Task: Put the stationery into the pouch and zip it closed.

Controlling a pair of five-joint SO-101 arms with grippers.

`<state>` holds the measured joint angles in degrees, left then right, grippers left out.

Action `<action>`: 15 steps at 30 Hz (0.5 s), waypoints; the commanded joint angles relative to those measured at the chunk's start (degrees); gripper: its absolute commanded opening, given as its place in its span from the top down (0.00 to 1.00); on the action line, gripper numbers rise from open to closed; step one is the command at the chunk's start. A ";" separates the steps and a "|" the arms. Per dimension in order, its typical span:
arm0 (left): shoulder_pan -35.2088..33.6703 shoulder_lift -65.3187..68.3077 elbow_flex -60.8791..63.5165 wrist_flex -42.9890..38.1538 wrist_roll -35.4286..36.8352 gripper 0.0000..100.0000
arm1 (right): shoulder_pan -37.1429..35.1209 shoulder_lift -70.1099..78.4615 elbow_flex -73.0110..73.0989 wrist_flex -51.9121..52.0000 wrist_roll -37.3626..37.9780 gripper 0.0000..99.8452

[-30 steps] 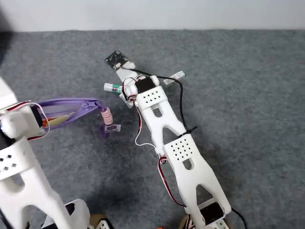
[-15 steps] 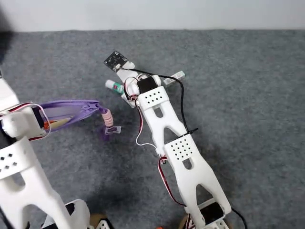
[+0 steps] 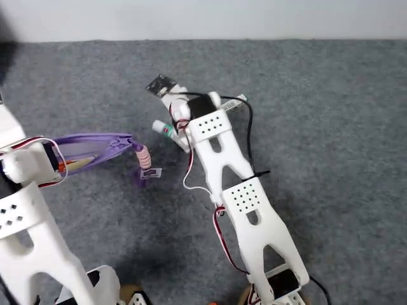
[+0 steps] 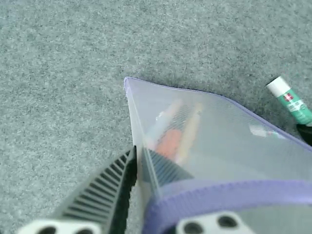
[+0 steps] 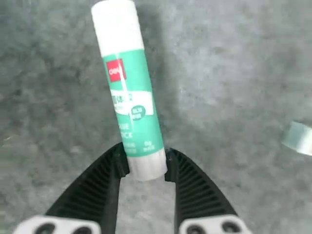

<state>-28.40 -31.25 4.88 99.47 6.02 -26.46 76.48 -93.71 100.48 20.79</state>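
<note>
My left gripper [image 4: 146, 200] is shut on the edge of the translucent pouch [image 4: 209, 146], which has a purple zipper band and pens inside. In the high view the pouch [image 3: 89, 147] hangs from the left gripper [image 3: 60, 162] at the left, mouth open toward the middle. A pink charm [image 3: 143, 154] dangles from its zipper end. My right gripper [image 5: 144, 165] is shut on the bottom end of a green and white glue stick [image 5: 127, 92]. In the high view that glue stick [image 3: 163, 129] pokes out of the right gripper [image 3: 175, 131], a short way right of the pouch's mouth.
A small pale green item [image 3: 235, 101] lies on the grey carpet beyond the right arm, also at the edge of the right wrist view [image 5: 298, 137]. A clear tag [image 3: 150, 172] hangs below the charm. A white wall runs along the carpet's far edge.
The right gripper has carried the glue stick a little toward me and to the right, away from its earlier spot. The left arm and pouch have stayed put.
</note>
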 commanded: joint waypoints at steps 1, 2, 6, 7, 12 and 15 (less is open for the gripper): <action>-0.09 -2.11 -0.92 0.88 0.00 0.99 | 3.30 -7.08 -2.29 2.59 -1.93 0.99; -0.09 -2.11 -0.92 0.88 0.00 0.99 | 4.18 -7.69 -2.20 2.68 -1.93 0.99; -0.09 -2.11 -0.92 0.88 0.00 0.99 | 7.34 -10.95 -2.11 2.77 -2.02 0.99; -0.09 -2.11 -0.92 0.88 0.00 0.99 | 7.96 -11.65 -2.11 2.77 -2.02 0.99; 0.35 -2.11 -1.19 0.88 0.00 0.99 | 9.89 -15.96 2.37 2.77 -2.02 0.99; 3.60 -2.11 -1.19 0.97 2.81 0.99 | 10.15 -22.20 13.71 2.77 -2.02 0.99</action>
<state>-27.52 -31.25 4.88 99.47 6.29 -16.88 63.30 -87.91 100.48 19.47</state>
